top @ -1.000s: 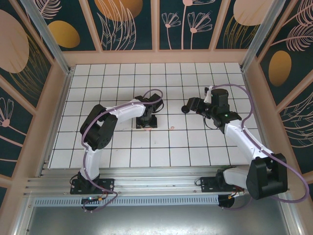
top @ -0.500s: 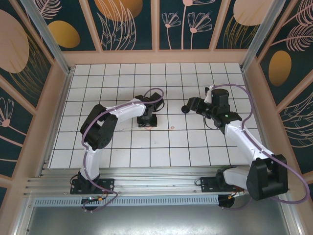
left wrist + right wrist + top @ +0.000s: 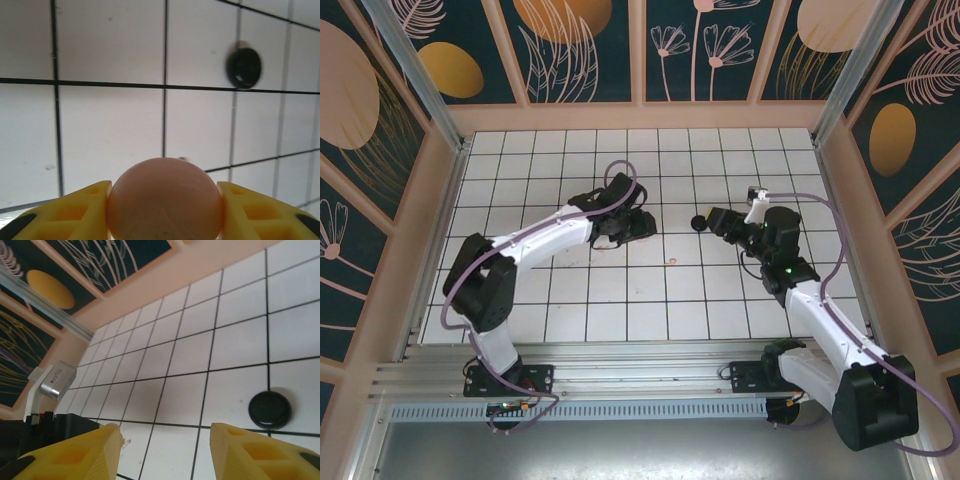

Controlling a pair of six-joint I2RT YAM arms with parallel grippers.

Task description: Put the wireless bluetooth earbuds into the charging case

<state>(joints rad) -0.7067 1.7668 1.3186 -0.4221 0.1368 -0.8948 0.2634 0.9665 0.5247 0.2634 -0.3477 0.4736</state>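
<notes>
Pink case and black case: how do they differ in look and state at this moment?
Colour: the pink case is pale pink, the black case glossy black.
Hold: the pink case is clamped between the yellow fingers of the left claw; the black case lies loose on the tiled floor.
Contact: the right claw stands open near the black case, apart from it.
Both are round.
</notes>
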